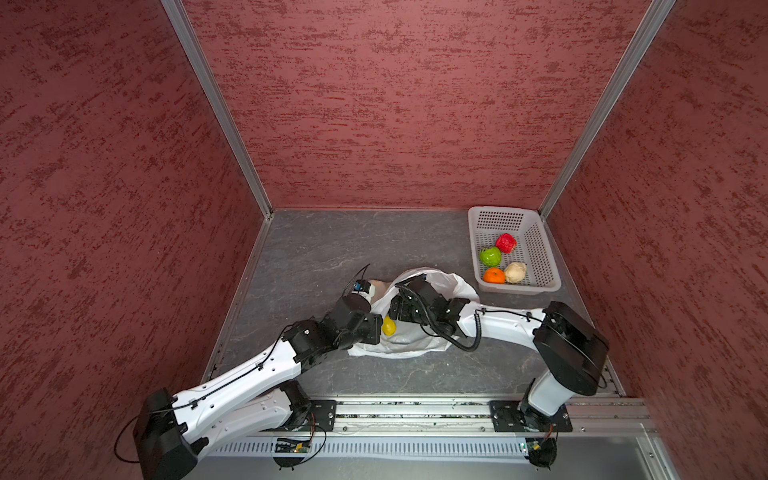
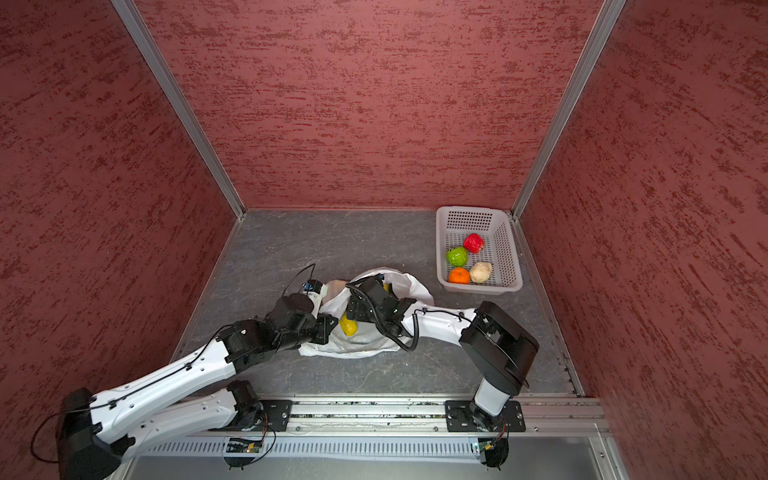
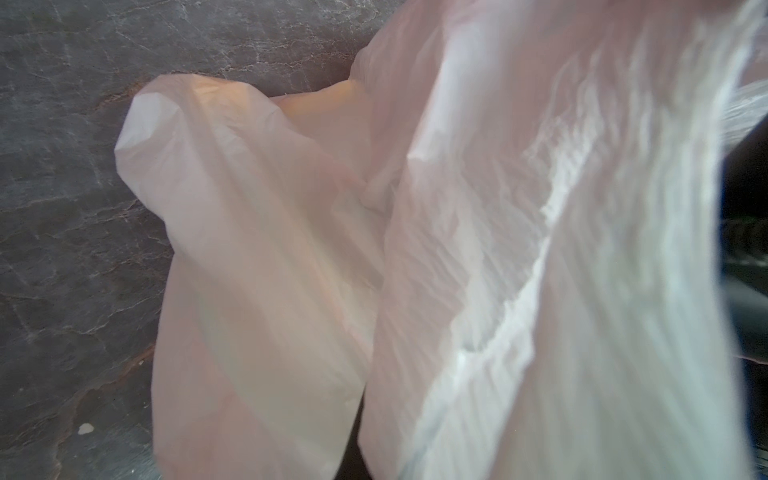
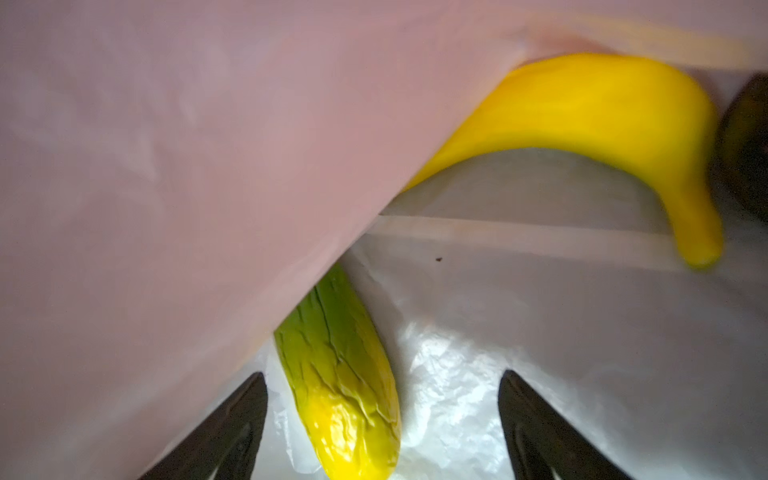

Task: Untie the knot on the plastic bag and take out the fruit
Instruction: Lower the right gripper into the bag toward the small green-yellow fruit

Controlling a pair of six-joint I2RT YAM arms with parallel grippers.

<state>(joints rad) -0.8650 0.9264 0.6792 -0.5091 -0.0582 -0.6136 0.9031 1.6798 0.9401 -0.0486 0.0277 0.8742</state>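
Looking down on a grey marbled tabletop (image 1: 316, 249) boxed in by red textured walls (image 1: 395, 104), the plastic bag (image 1: 453, 282) lies crumpled mid-table, its rim drawn up to the left gripper (image 1: 368, 291), which is clamped tight. The right gripper (image 4: 382, 374) is inside the bag, fingers (image 4: 232, 428) spread wide, gripping nothing. The yellow-green oblong (image 4: 345, 374) lies lengthwise between them, yellow end toward the wrist, green end under a plastic fold, with the banana (image 4: 582, 112) beyond.

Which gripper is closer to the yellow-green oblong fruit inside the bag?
Right. The right gripper sits open inside the plastic bag, beside the oblong fruit; the left gripper grips the bag's edge, farther off.
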